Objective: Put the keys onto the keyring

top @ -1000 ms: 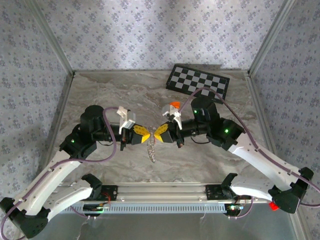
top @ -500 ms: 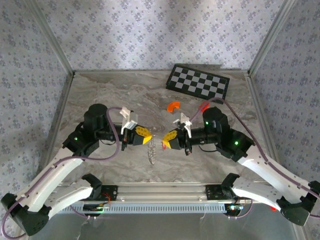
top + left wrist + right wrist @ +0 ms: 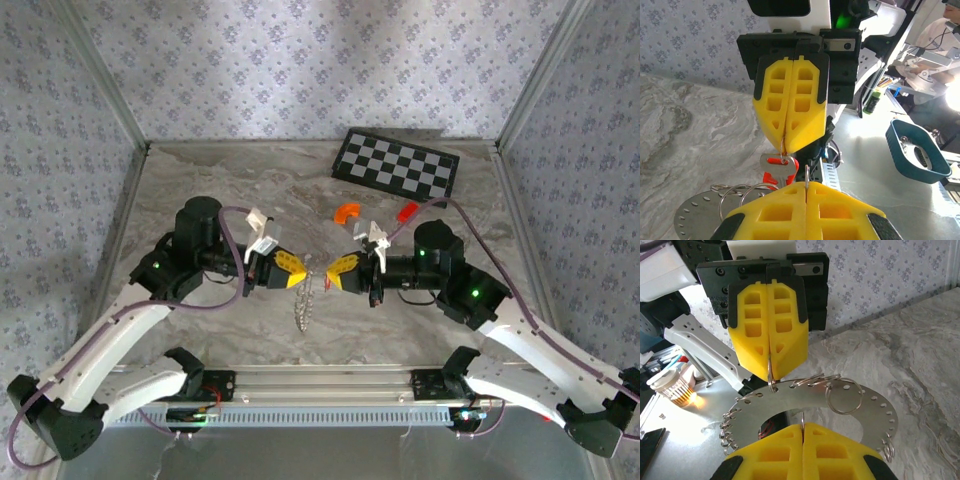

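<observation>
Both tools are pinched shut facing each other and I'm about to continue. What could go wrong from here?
1. The left tool grips the keyring by only a thin wire loop; a tug could pull it free.
2. The key dangles loosely at the right tool's tip, so it may swing and miss the loop.

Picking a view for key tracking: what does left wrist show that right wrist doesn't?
Left wrist: the key, red and silvery, hanging below the right claw; a blue tray beyond the table. Right wrist: the keyring as a whole perforated plate edged with small split rings, facing the left claw. Both: shut yellow claws tip to tip, each pinching a thin wire ring.
</observation>
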Controlling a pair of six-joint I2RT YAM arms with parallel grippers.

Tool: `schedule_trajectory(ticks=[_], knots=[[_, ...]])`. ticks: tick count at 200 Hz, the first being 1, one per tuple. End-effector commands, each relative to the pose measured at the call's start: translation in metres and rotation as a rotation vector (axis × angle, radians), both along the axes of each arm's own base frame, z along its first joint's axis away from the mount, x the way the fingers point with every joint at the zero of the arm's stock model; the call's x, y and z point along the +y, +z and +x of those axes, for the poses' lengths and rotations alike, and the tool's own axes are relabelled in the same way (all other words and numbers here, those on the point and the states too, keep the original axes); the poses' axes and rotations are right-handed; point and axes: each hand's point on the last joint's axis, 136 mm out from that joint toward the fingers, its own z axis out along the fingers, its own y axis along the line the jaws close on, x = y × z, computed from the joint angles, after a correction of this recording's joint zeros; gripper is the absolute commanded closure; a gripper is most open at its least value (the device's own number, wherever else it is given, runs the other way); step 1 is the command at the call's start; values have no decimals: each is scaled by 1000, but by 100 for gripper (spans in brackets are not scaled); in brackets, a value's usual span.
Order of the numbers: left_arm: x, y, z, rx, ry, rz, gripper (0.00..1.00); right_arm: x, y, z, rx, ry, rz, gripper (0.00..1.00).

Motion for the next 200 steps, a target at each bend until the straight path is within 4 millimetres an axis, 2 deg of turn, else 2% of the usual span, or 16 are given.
schedule_trajectory(ticks=[1,37,70,134,200], knots=[[2,23,-7,-48,-51,-56,100,2,15,-6,-7,28,65,100],[1,25,-6,-46,-56,-61,100,4,22,-14,-13,63,93,100],[1,24,-4,-54,-36,-57,100,9,19,-17,-4,83,85,100],[-1,19,4,-48,-8,-62,100,12,2,-9,6,48,48,100],[-3,18,8,-36,-8,-55,100,12,3,-6,-16,34,59,100]])
